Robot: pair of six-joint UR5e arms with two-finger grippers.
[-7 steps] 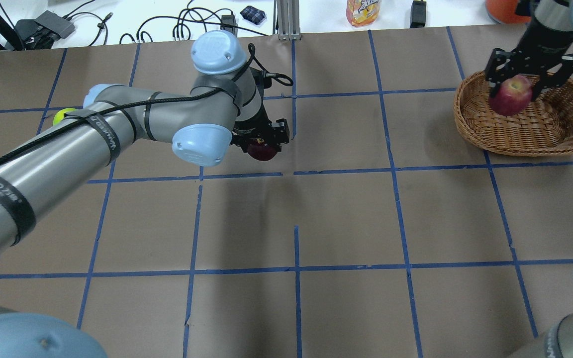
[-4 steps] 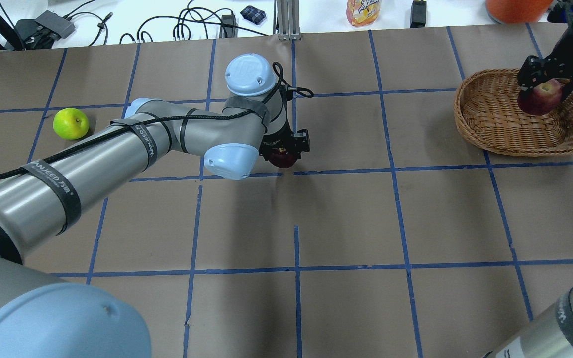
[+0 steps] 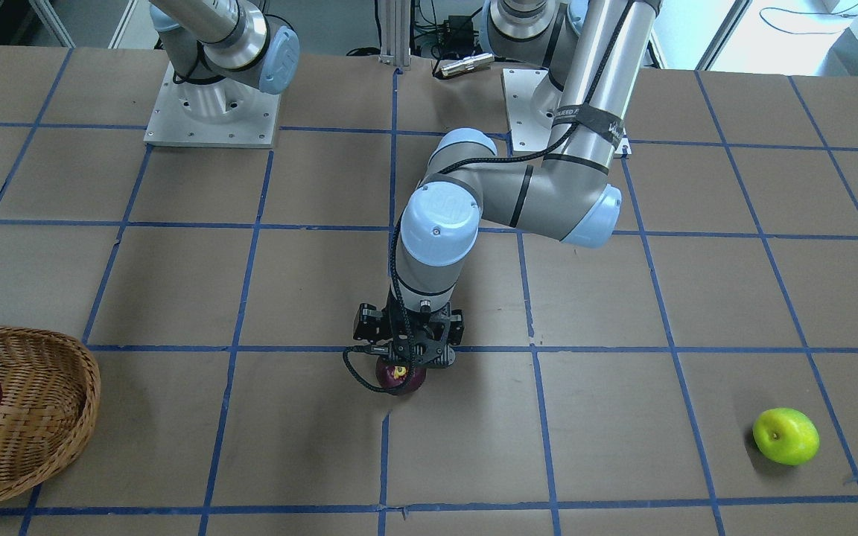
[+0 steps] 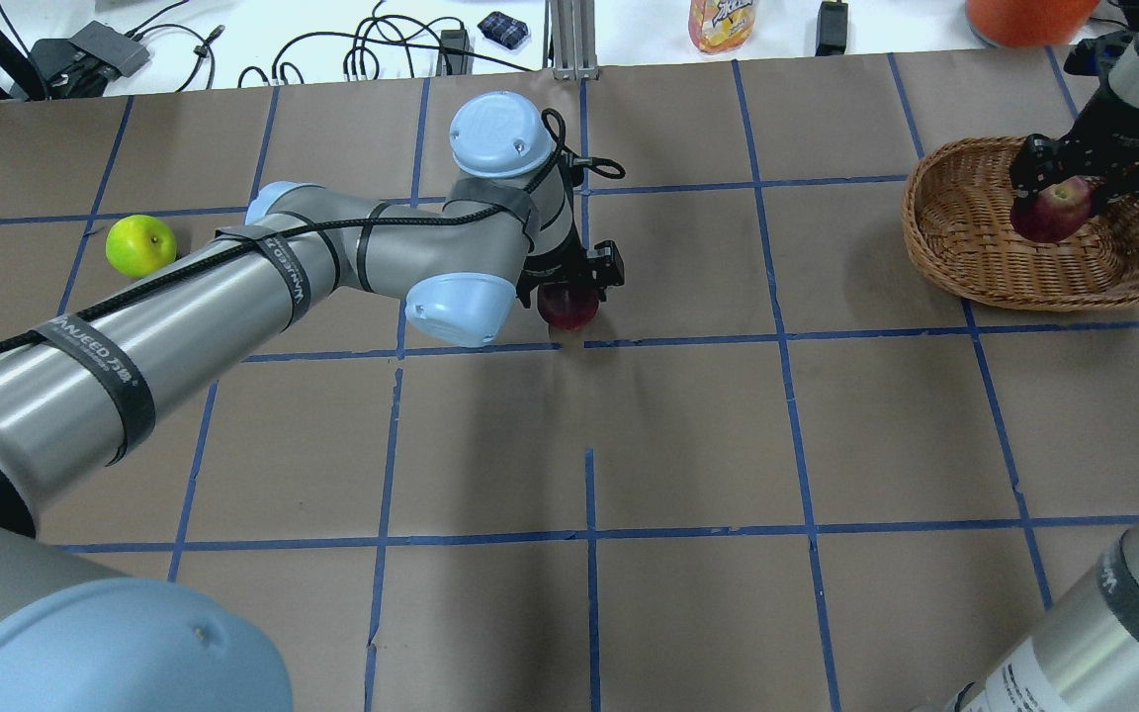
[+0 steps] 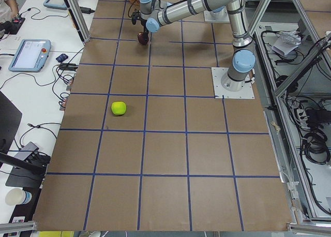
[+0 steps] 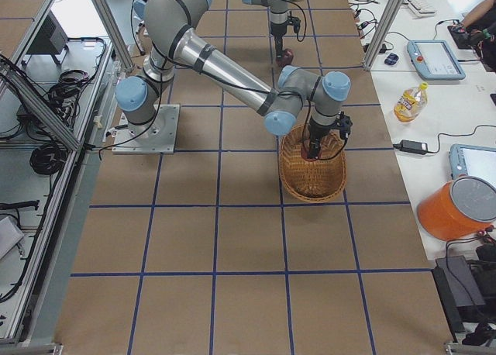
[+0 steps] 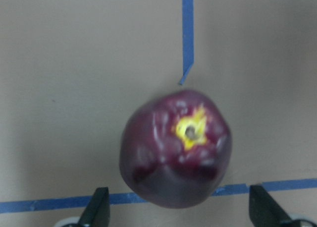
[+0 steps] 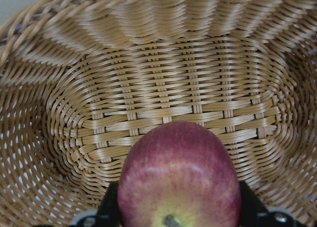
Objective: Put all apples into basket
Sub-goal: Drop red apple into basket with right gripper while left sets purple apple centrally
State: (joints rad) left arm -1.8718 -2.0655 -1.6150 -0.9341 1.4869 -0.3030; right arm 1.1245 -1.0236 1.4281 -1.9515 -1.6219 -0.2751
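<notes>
Currently, the dark purple apple [image 7: 176, 147] is seen in the air above the brown table [image 4: 688, 425] near its middle, with its yellow-ringed dimple turned upward. A blue tape line [image 7: 44, 205] is crossed by the edge of the apple nearest the gripper, as the left wrist view shows it. The left gripper [image 3: 408, 356] is held straight above the apple, pointing down. Its fingers [image 7: 99, 211] are spread wide, one to each side of the apple. A gap is left between each fingertip and the fruit, so nothing is gripped.

The red apple [image 8: 178, 180] is pinched between the fingers [image 8: 249, 207] of the right gripper [image 4: 1064, 193], which are pressed against its two sides. It is held inside the wicker basket [image 4: 965, 267], low over the woven floor and about midway along it. Whether the floor is touched by the apple cannot be told. The basket is placed on the robot's right side of the table, towards the far edge.

The green apple [image 4: 139, 245] is left lying on the table on the robot's left side, also towards the far edge. It is well apart from both grippers and from the basket, and is touched by nothing but the table. The forearm of the left arm is seen passing near it in the overhead view.
</notes>
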